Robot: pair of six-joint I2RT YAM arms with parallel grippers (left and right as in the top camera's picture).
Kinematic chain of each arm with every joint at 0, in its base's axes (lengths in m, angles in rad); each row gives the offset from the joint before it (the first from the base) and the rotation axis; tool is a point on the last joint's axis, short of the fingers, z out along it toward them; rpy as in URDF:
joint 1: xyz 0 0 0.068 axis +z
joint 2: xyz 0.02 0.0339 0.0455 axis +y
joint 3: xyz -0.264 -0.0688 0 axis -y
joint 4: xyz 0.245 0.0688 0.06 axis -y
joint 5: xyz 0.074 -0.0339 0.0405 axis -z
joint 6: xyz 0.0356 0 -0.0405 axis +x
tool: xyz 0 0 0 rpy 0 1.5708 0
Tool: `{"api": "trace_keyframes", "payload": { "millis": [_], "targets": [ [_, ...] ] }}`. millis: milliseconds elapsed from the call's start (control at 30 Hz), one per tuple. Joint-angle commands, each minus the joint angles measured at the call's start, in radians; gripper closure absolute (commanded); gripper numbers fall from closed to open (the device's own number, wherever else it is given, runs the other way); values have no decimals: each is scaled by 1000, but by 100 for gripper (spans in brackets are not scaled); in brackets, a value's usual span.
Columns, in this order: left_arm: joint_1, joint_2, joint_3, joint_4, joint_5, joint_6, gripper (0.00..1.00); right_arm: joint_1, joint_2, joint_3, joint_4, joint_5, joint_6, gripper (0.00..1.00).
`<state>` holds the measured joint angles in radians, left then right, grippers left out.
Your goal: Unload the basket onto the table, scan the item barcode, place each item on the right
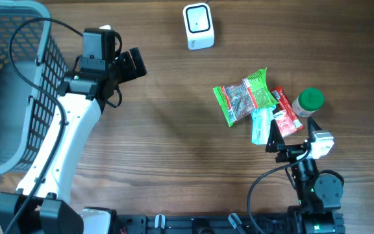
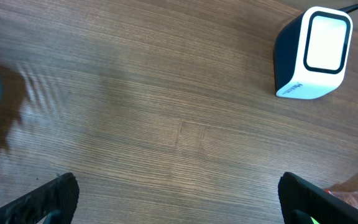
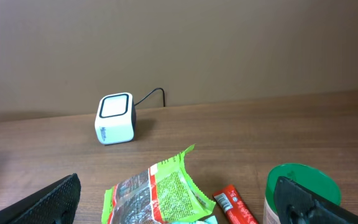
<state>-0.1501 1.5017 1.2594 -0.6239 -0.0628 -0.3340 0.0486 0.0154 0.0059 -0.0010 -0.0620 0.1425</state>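
Overhead: left gripper point(image 1: 137, 63) spread open near basket point(image 1: 5, 97), right gripper point(image 1: 294, 134) open close to green snack packet point(image 1: 242, 96), left wrist: scanner point(image 2: 312, 53) upright on wood, upper right, right wrist: green-lidded jar point(image 3: 300, 186) right of green snack packet, scanner beyond.

White scanner point(image 1: 198, 26) beyond snack pile point(image 1: 245, 96)

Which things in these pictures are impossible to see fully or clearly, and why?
Barcode on the green snack packet: overhead, too small to find.
Green-lidded jar: right wrist view, cut off by the bottom edge.
Grey basket: overhead, cut off by the left edge.
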Motion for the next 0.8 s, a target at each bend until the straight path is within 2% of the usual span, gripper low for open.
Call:
{"api": "trace_keyframes", "payload": {
  "millis": [0,200,500,600,767],
  "targets": [
    [4,-7,3,-2,-10,16,0,-5,-11,-1,3,2,16,0],
    [5,-182,3,-84,-10,16,0,-5,-11,-1,3,2,16,1],
    [37,-766,3,-103,-44,17,0,-5,-11,-1,3,2,17,0],
    [36,-910,3,-113,-45,16,0,-5,-11,-1,3,2,17,0],
    [63,-1124,0,-299,-39,9,0,-5,-11,-1,3,2,16,0]
  ]
}}
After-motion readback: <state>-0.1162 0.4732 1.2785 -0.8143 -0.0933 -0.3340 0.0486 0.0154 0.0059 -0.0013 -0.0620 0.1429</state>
